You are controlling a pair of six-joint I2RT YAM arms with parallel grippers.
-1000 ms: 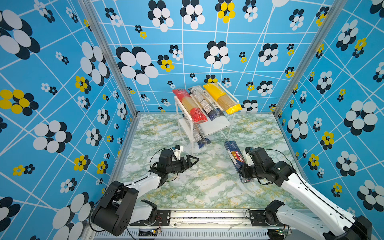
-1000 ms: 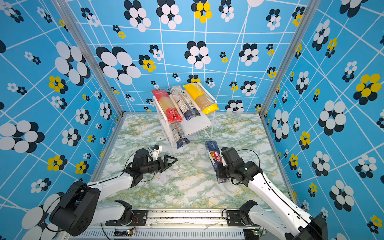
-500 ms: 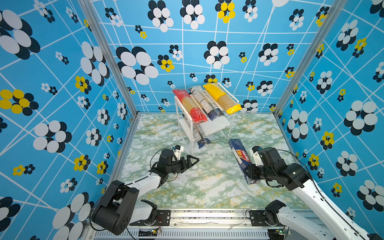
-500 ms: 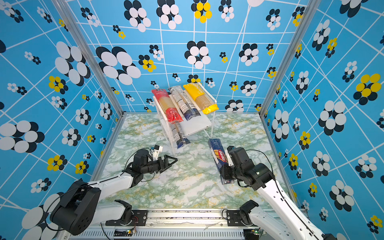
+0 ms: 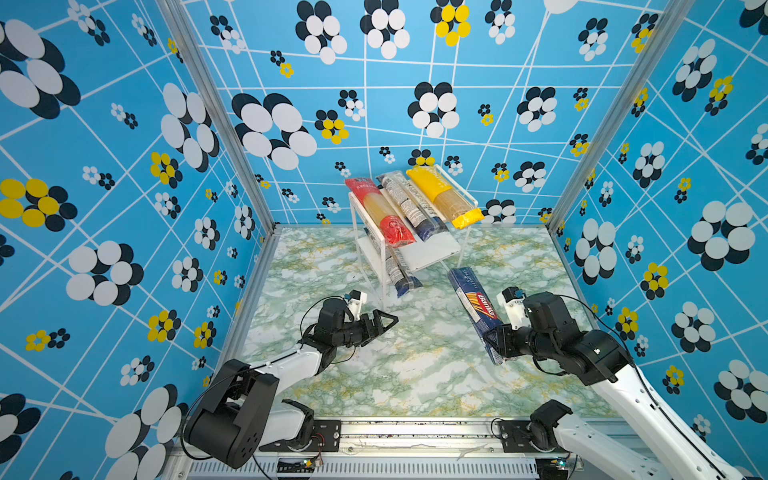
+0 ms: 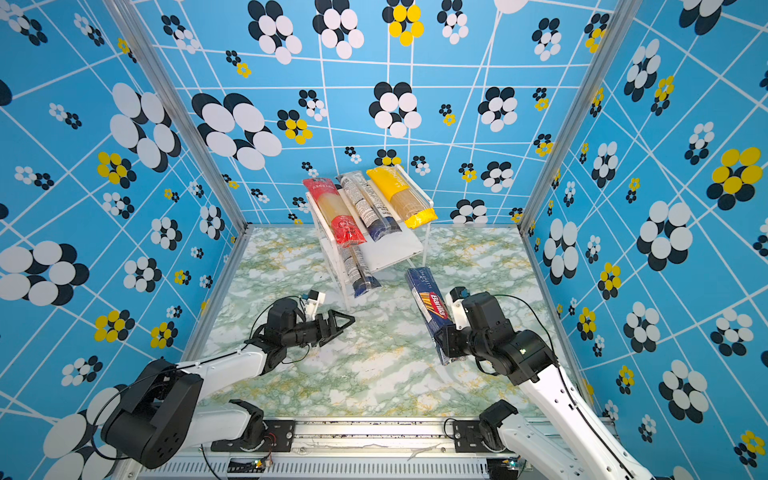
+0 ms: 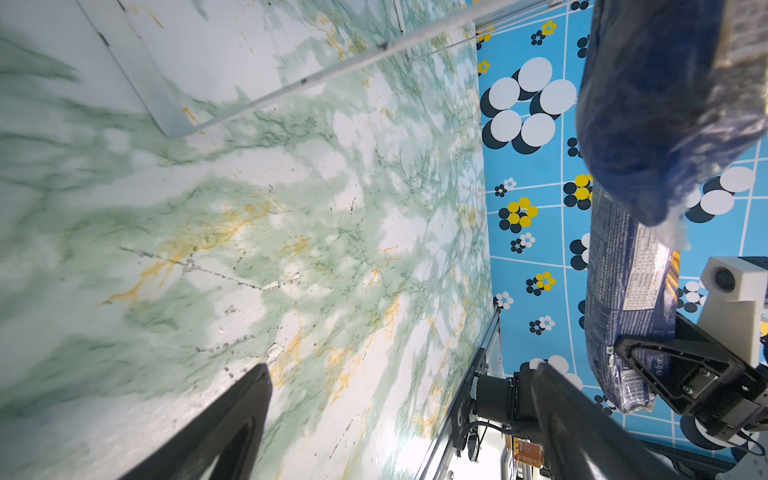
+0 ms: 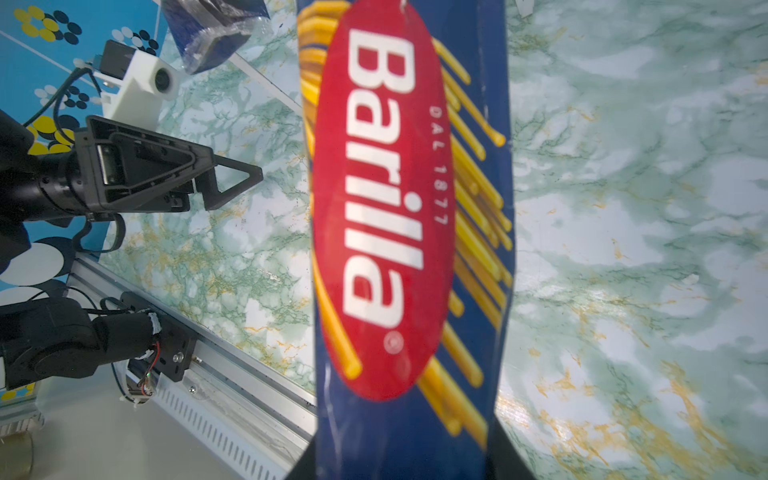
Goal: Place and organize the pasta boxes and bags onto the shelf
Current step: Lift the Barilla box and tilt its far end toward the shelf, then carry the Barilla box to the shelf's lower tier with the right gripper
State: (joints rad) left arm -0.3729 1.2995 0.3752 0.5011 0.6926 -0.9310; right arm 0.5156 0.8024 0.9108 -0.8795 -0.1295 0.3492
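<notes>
Right of the shelf (image 5: 432,251), the right tool (image 5: 496,343) is clamped on the near end of the navy Barilla box (image 5: 473,305). The box's far end lies just beside the shelf's front corner, and no view shows whether they touch. In both top views that tool's fingers are plainly visible on the box. The right wrist view has the box's logo face down its middle, with the table and the left arm also in view and dark finger bases at the frame edge.

Only the left wrist view shows the box's back, its small print too blurred to read, held clear of the surface (image 7: 291,208).

On the upper board the red-ended pack (image 5: 380,212), upper see-through pack (image 5: 409,205) and yellow pack (image 5: 444,197) lie side by side. The lower see-through pack (image 5: 399,272) is mostly hidden beneath them, its navy end poking forward. The shelf's clear frame is hard to trace.

Low over the surface, the left tool (image 5: 384,322) has its jaws apart and empty, shown best by its own wrist view.
</notes>
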